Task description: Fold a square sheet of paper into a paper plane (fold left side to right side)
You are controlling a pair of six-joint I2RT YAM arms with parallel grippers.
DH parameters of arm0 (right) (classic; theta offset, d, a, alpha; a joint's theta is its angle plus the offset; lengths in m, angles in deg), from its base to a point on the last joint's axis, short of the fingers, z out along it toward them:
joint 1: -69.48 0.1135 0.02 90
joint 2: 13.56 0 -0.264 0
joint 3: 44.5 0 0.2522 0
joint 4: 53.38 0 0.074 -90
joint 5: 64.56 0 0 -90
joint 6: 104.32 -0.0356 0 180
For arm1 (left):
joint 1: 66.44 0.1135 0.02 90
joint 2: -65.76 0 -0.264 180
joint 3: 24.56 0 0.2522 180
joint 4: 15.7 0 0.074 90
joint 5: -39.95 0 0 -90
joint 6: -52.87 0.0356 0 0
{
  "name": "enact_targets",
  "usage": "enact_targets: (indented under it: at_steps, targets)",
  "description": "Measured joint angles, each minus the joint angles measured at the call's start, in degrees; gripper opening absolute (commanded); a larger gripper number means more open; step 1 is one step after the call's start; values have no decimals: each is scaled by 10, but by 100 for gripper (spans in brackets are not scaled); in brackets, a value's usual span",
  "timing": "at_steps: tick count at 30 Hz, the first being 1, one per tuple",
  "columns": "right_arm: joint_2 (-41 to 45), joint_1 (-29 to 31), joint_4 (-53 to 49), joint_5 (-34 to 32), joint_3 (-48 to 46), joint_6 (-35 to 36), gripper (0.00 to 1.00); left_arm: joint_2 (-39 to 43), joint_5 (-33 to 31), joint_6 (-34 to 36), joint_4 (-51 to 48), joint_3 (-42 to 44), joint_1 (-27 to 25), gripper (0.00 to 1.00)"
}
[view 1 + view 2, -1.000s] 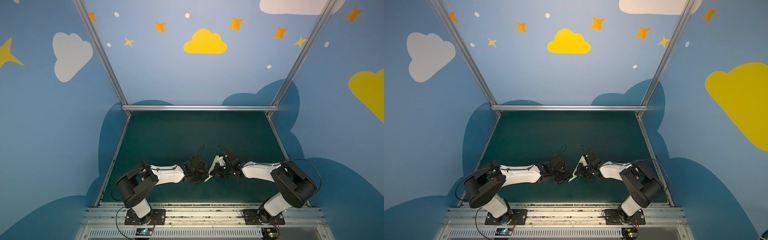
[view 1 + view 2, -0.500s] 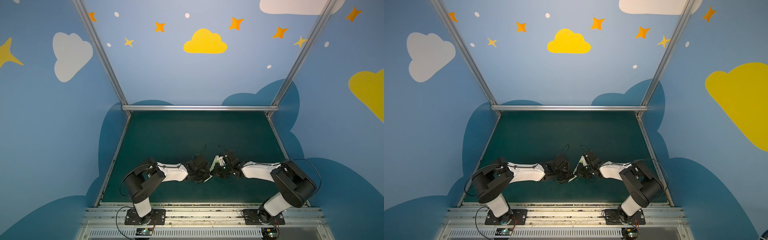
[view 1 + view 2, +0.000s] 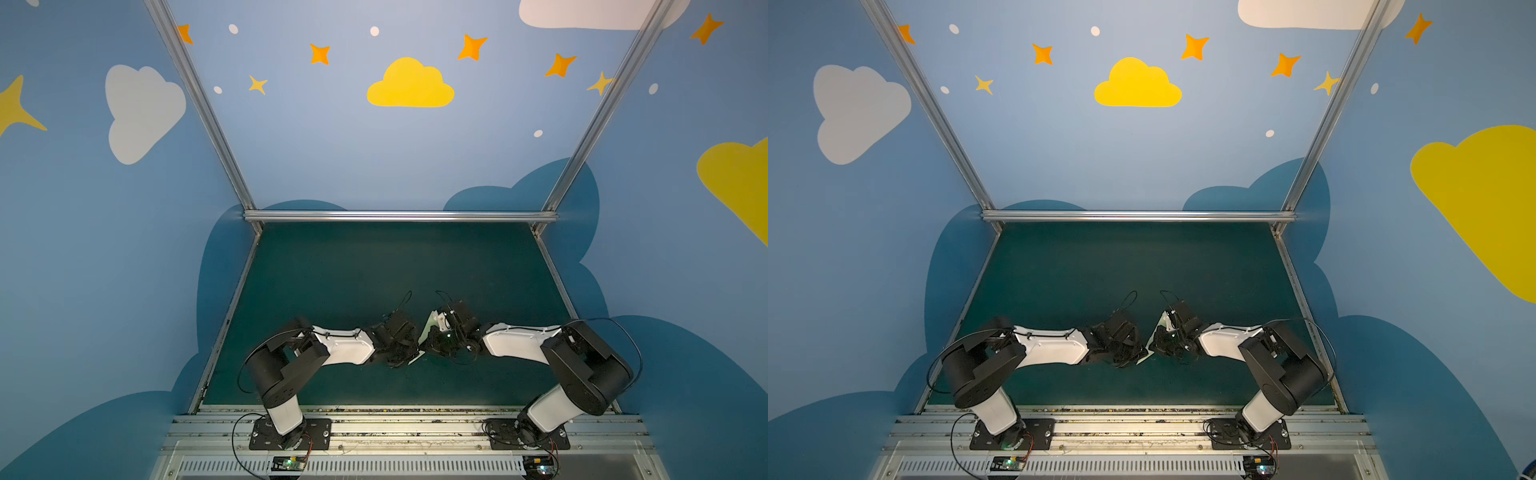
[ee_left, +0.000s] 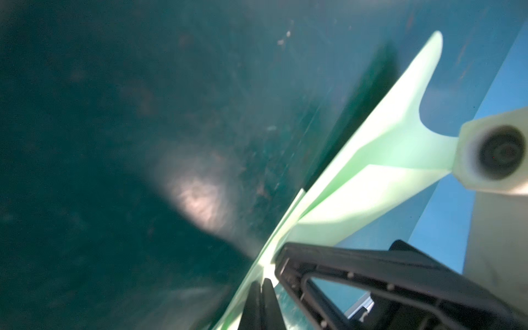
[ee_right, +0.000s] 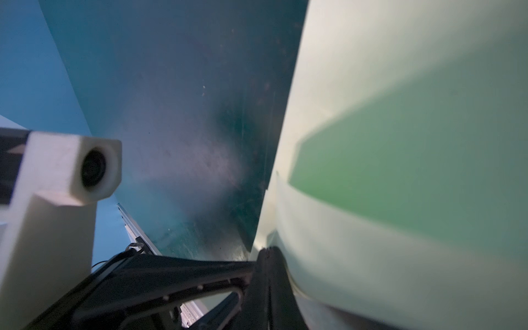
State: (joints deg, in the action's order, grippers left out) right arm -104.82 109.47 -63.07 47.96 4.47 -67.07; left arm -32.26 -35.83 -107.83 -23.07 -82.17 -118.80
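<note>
1. Paper sheet (image 4: pixel 385 171) is the thing held now. The left gripper (image 4: pixel 264 278) has its jaws closed narrow on a thin edge of it, and pale-green layers run away from the tips.
2. The right gripper (image 5: pixel 268 253) is also closed tight. The same pale-green paper fills one side of its view, so I judge that it pinches another part of the same piece.
3. In both top views the two grippers meet almost tip to tip. Only a narrow strip of the paper sheet (image 3: pixel 428 330) shows between them, standing on edge or steeply tilted, not lying flat.
4. This place is over the green table surface (image 3: pixel 374 270), near its front edge and about midway between its left and right edges. Whether the lowest corner touches the surface, I cannot tell.
5. Done, as I judge: the sheet is no more a flat square. The left wrist view shows at least two overlapping layers, sharp creases and one long pointed flap, so several folds are already made.
6. Left, as I judge: the form is not yet a clean narrow dart. The arms seem to hold the halves against each other along the middle line. That crease needs pressing, the wings need folding, and the finished piece must be set down and released. How many folds remain exactly, the grippers hide.
</note>
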Motion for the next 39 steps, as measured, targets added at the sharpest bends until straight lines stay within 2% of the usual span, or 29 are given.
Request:
enact_targets:
  at_steps: [17,23,31,39]
  targets:
    - [0,1,1,-3,0,-5,0,71,-12,0,-3,78,-12,3]
    - [0,2,3,-3,-1,-8,0,110,-12,9,-45,96,-15,3]
    - [0,2,5,-3,-2,-9,0,112,-10,27,-63,59,-16,3]
    - [0,2,7,-3,-3,-10,0,45,-3,42,-42,-3,-16,4]
